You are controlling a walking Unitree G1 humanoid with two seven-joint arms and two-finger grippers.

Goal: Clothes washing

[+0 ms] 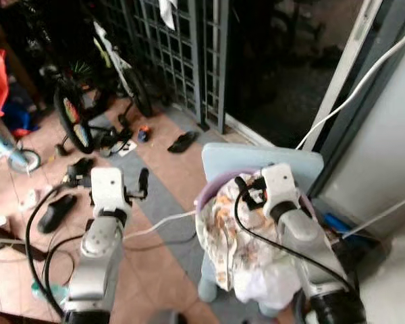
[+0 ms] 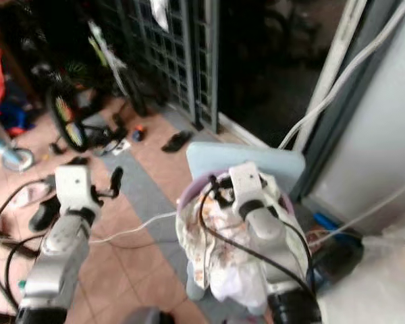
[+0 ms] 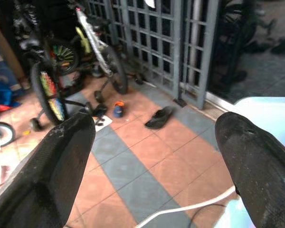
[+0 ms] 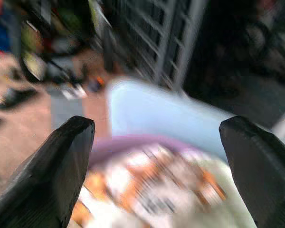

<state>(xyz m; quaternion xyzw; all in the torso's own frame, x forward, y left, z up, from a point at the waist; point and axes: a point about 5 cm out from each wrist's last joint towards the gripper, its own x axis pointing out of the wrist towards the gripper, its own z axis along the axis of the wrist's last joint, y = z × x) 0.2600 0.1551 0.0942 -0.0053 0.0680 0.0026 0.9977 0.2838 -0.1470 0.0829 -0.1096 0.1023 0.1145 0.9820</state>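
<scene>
A purple laundry basket (image 1: 208,187) stands on a light blue plastic chair (image 1: 256,156), heaped with white clothes printed in orange and brown (image 1: 224,233). Some of the cloth spills over the rim. My right gripper (image 1: 273,173) hovers just above the heap, open, with nothing between its fingers (image 4: 61,166); its wrist view looks down on the clothes (image 4: 152,190) and is blurred. My left gripper (image 1: 111,175) is held out over the tiled floor to the left of the chair, also open and empty, with its fingers (image 3: 57,161) wide apart.
A grey-white panel (image 1: 385,155) with a white hose (image 1: 351,94) rises on the right. Behind the chair stands a metal grille gate (image 1: 182,47). A bicycle (image 1: 88,101), sandals (image 1: 182,142) and a white cable (image 1: 163,223) lie on the floor to the left.
</scene>
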